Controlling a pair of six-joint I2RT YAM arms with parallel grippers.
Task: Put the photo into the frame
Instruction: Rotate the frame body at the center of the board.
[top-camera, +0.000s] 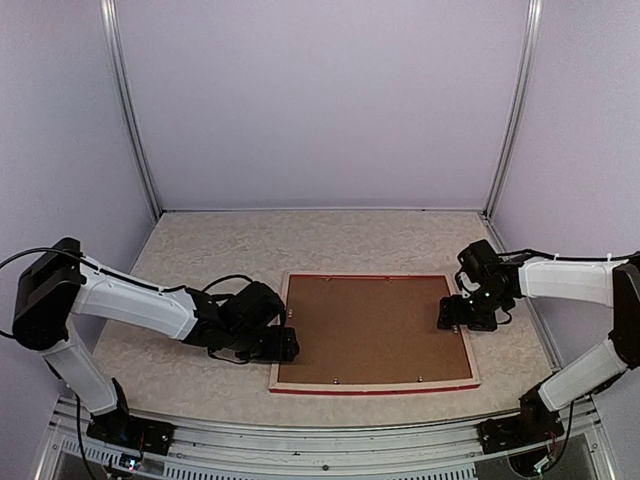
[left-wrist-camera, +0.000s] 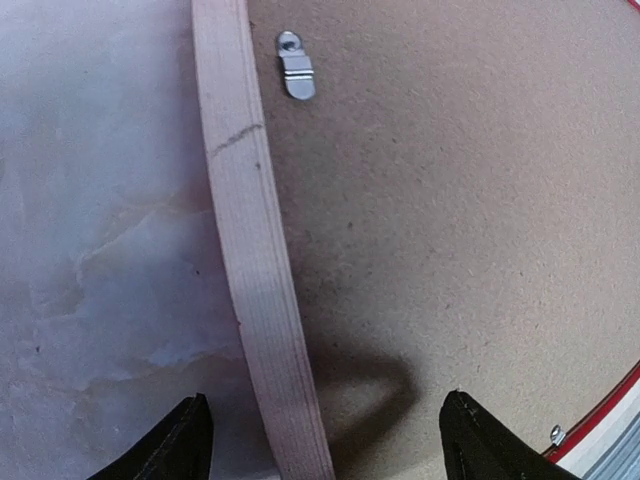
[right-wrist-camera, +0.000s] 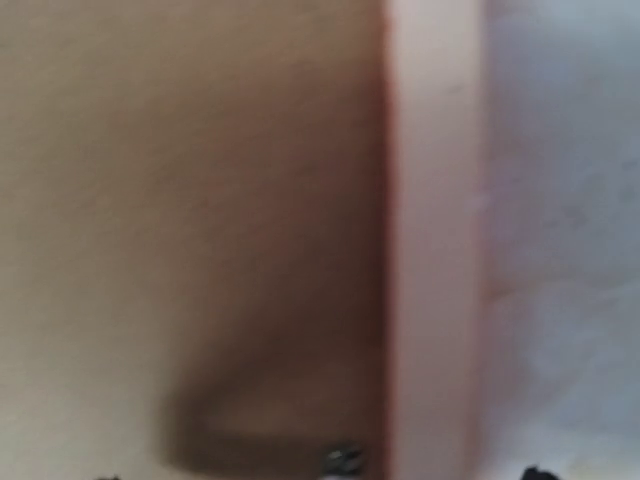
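The frame lies face down on the table, pale wood back up, its red edge showing along the near side. A plain brown backing board fills it. The photo is not visible in any view. My left gripper is low over the frame's left rail. In the left wrist view it is open and empty, its fingertips straddling the pale rail. My right gripper is low over the right rail. Its view is blurred, with only dark tips at the bottom corners, wide apart.
A small metal turn tab sits on the board beside the left rail, and another by the right rail. Pale marbled tabletop lies around the frame. Lilac walls enclose the table at the back and on both sides.
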